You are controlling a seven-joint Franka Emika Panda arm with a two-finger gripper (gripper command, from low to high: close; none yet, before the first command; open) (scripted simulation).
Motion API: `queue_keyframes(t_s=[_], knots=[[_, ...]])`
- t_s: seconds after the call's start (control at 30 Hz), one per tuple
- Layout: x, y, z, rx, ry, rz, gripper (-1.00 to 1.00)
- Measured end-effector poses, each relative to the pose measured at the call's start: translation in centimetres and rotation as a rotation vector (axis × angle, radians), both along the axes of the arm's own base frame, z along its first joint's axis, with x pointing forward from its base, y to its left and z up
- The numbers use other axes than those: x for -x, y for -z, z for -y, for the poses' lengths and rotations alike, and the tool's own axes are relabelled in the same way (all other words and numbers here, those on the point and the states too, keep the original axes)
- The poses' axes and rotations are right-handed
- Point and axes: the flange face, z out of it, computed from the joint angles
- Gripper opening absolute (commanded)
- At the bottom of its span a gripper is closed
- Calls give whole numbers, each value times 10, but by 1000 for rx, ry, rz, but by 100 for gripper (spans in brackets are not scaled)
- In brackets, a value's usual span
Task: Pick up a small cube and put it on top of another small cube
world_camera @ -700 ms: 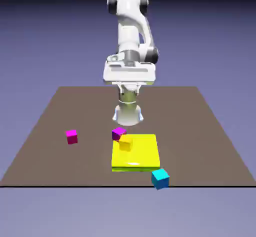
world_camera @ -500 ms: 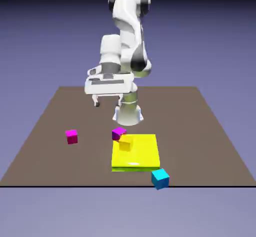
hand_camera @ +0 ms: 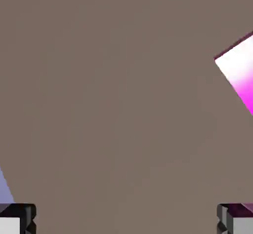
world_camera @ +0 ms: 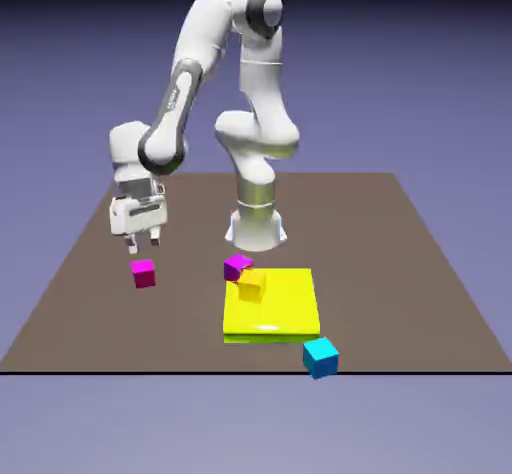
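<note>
A small hot-pink cube (world_camera: 144, 274) sits on the brown table toward the exterior view's left. My gripper (world_camera: 144, 246) hangs just above and slightly behind it, fingers pointing down, open and empty. In the hand view the pink cube (hand_camera: 239, 76) shows only as a bright corner at the right edge, off to the side of the two grey fingertips (hand_camera: 18, 220) at the bottom corners. A purple-violet cube (world_camera: 237, 266) rests at the back edge of the yellow slab, touching a small yellow cube (world_camera: 251, 285). Near the table's front edge lies a cyan cube (world_camera: 321, 357).
A flat yellow slab (world_camera: 285, 312) lies in the middle front of the table (world_camera: 400, 262). The robot's white base (world_camera: 256, 227) stands behind it.
The arm has swung from above the table's middle to the exterior view's left and lowered, bringing the gripper over the pink cube. No cube has moved.
</note>
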Motion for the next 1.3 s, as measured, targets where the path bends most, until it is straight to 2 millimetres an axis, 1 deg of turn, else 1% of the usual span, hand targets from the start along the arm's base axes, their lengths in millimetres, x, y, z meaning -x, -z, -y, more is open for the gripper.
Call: queue_keyframes(t_s=[0.03,0.13,0.2,0.27,0.47,0.5,0.57,0.77,0.8,0.9,1.0,1.1,1.17,1.3], knots=[[11,9,3,-51,83,1,0],[52,35,16,-198,364,13,0],[76,51,19,-292,540,27,0],[78,53,19,-304,559,29,0],[53,109,12,-304,559,30,0],[51,114,10,-304,559,29,-100],[51,114,10,-304,559,29,-100],[76,57,19,-303,559,30,-100],[68,51,18,-302,509,31,-100],[6,38,3,-297,193,32,-100],[-49,24,-23,-292,-113,20,-100],[-97,9,-57,-285,-413,-4,-100],[-124,-1,-84,-279,-610,-28,-100],[-166,-21,-143,-258,-992,-95,-100]])
